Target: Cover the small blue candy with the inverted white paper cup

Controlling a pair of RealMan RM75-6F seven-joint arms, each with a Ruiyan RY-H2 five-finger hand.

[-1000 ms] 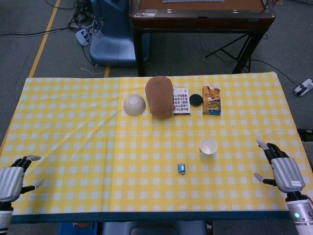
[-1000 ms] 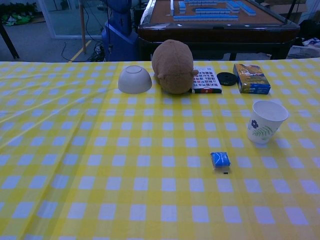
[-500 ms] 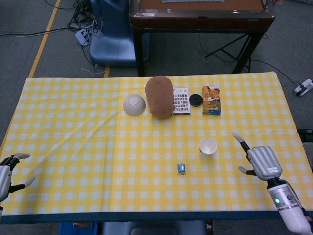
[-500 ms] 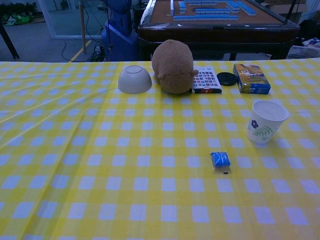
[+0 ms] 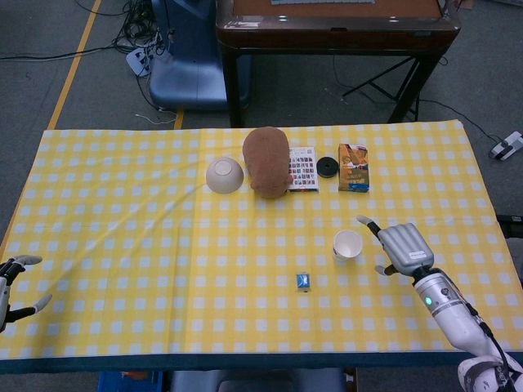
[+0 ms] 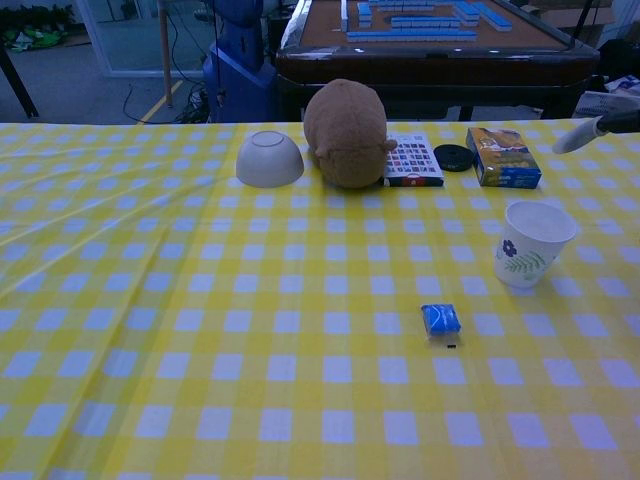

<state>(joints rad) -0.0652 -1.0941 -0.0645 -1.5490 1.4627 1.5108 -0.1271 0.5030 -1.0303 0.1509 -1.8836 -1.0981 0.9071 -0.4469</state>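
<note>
The small blue candy (image 5: 303, 281) (image 6: 440, 320) lies on the yellow checked cloth near the front middle. Just right of it and a little farther back, the white paper cup (image 5: 347, 244) (image 6: 531, 243) stands upright, mouth up, with a flower print on its side. My right hand (image 5: 401, 248) hovers open just right of the cup, fingers apart, not touching it; only a fingertip (image 6: 577, 136) shows in the chest view. My left hand (image 5: 11, 284) is open at the table's front left edge, far from both.
Along the back stand an inverted white bowl (image 5: 224, 175), a brown plush toy (image 5: 266, 161), a picture card box (image 5: 303, 168), a black disc (image 5: 328, 167) and a snack box (image 5: 353, 167). A dark table (image 5: 335, 24) stands beyond the cloth.
My right hand has moved left and inward from the table's right edge to beside the cup. My left hand has drawn back toward the left edge. Cup and candy have not moved.
</note>
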